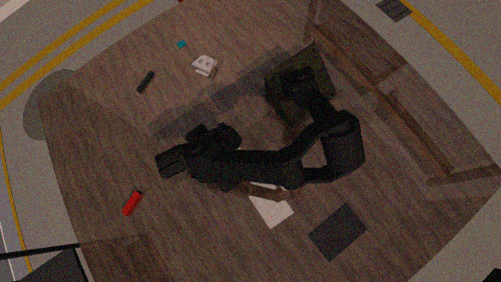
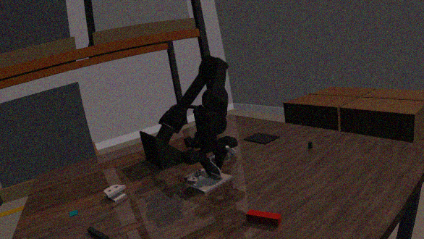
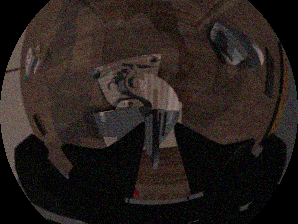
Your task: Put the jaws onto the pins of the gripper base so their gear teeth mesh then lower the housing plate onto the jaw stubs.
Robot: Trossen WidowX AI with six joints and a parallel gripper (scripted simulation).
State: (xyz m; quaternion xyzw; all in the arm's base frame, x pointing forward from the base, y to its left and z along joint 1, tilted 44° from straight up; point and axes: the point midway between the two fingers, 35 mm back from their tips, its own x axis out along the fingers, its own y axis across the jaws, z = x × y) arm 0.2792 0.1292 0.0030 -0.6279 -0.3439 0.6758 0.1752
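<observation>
My gripper (image 2: 215,172) (image 3: 160,125) points down over the gripper base and is shut on a pale jaw (image 2: 213,164) (image 3: 155,131), held upright between the fingertips. The gripper base (image 2: 210,186) (image 3: 106,86) is a light plate with gear parts, lying right under the fingertips. Whether the held jaw sits on a pin is not clear. A second jaw (image 1: 272,213) (image 2: 231,150) (image 3: 227,44) lies apart on the table, beyond the base in the exterior view. The housing plate (image 1: 206,62) (image 2: 115,190) (image 3: 33,60), white with two holes, lies off to the other side. The arm hides the base in the top view.
A red block (image 1: 132,202) (image 2: 264,218), a teal piece (image 1: 181,44) (image 2: 73,213) and a black bar (image 1: 145,82) (image 2: 97,232) lie on the table. A dark square mat (image 1: 338,232) (image 2: 262,137) lies past the second jaw.
</observation>
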